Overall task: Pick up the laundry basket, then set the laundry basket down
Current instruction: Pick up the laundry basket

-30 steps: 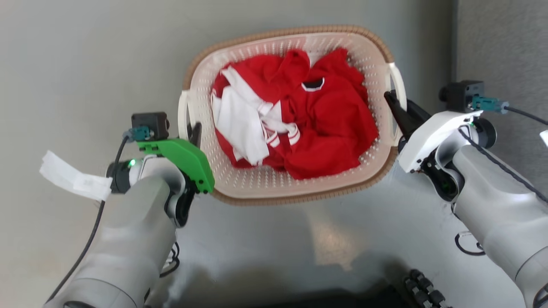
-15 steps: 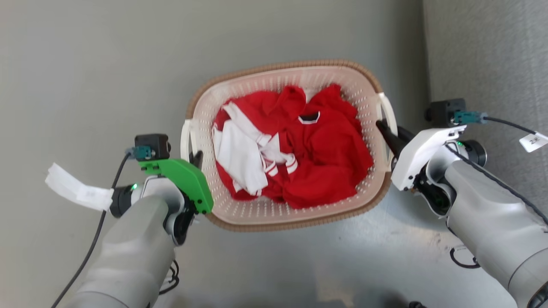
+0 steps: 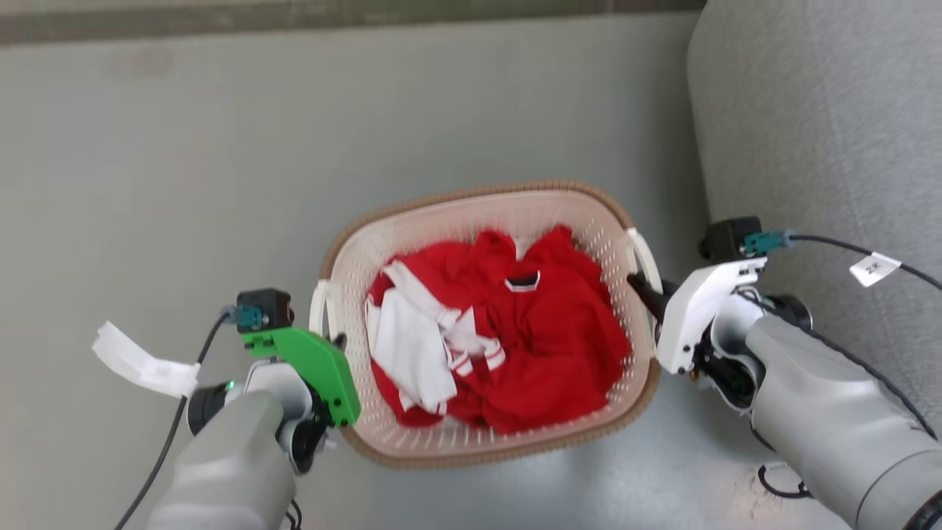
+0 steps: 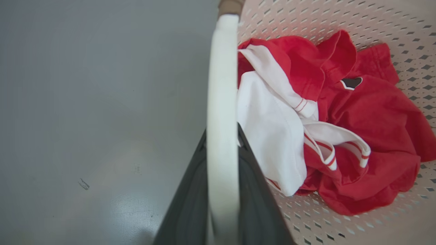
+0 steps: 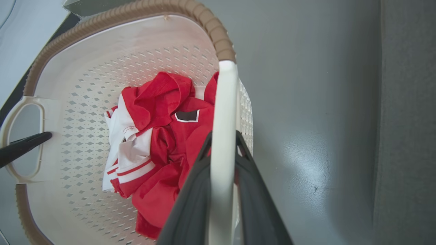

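Basket (image 3: 449, 440): holds red and white clothes (image 3: 544, 346).
Left gripper (image 3: 337, 343): fingers clamped on left handle (image 4: 223, 85).
Right gripper (image 3: 639, 285): fingers clamped on right handle (image 5: 223, 102).

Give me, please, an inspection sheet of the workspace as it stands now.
Surface: smooth grey floor, glossy, one small scuff.
Job's things: laundry basket upright, holding red and white clothes.
Clutter: nothing seen.
Grippers: left gripper and right gripper each clamp a white side handle.
Cables: left cable and right cable hang free of the basket, each with a white tag.
Surroundings: grey upholstered furniture close on the right; dark wall strip beyond.
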You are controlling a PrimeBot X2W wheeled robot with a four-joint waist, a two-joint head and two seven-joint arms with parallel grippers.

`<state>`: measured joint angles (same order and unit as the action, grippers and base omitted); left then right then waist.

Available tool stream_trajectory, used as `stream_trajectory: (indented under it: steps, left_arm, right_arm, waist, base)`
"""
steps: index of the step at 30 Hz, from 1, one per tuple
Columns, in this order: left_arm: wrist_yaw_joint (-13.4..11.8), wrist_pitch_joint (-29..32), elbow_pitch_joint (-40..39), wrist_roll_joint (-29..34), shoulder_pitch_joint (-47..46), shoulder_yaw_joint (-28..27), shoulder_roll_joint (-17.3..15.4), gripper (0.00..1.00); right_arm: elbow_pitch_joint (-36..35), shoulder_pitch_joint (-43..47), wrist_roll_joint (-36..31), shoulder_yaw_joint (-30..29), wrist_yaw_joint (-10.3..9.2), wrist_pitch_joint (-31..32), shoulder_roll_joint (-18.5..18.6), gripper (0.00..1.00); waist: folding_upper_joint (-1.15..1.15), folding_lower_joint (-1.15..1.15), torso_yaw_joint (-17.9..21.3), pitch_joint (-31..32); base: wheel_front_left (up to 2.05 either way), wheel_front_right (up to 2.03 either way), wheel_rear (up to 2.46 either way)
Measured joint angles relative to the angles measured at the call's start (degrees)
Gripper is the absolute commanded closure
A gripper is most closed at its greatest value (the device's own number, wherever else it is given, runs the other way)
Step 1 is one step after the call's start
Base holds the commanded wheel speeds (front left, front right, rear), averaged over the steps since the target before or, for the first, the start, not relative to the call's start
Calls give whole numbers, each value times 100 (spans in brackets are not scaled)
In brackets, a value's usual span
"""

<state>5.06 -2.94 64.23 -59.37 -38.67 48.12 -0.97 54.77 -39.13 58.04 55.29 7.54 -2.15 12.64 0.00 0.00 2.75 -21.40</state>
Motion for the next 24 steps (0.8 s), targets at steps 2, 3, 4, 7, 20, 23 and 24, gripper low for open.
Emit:
stream_trajectory:
  steps: [2, 3, 4, 7, 20, 23, 24]
  left_arm:
    - [4, 119, 32, -34, 69, 29, 1, 100]
    - [13, 181, 49, -47, 114, 45, 2, 100]
    - [29, 238, 74, -48, 168, 55, 3, 100]
    - [57, 411, 143, -109, 358, 111, 3, 100]
    - [124, 896, 159, -404, 769, 230, 9, 100]
    - [124, 949, 147, -417, 770, 231, 8, 100]
    - [124, 954, 146, -424, 770, 233, 8, 100]
  right_arm:
    - [44, 48, 62, 52, 0, 105, -20, 100]
    - [71, 83, 82, 81, 0, 167, -33, 100]
    - [99, 123, 111, 112, 0, 231, -48, 100]
    - [169, 260, 171, 194, 0, 401, -111, 100]
    - [396, 563, 415, 321, 0, 924, -186, 100]
    - [406, 563, 455, 333, 0, 978, -186, 100]
    - [411, 563, 456, 337, 0, 979, -186, 100]
  waist:
    - [0, 0, 9, 157]
    - [0, 0, 15, 235]
    - [0, 0, 21, 315]
    - [0, 0, 43, 550]
    - [0, 0, 127, 1445]
    - [0, 0, 139, 1507]
    - [0, 0, 142, 1515]
  base:
    - [0, 0, 0]
    - [0, 0, 0]
    - [0, 0, 0]
    - [0, 0, 0]
    - [0, 0, 0]
    - [0, 0, 0]
    - [0, 0, 0]
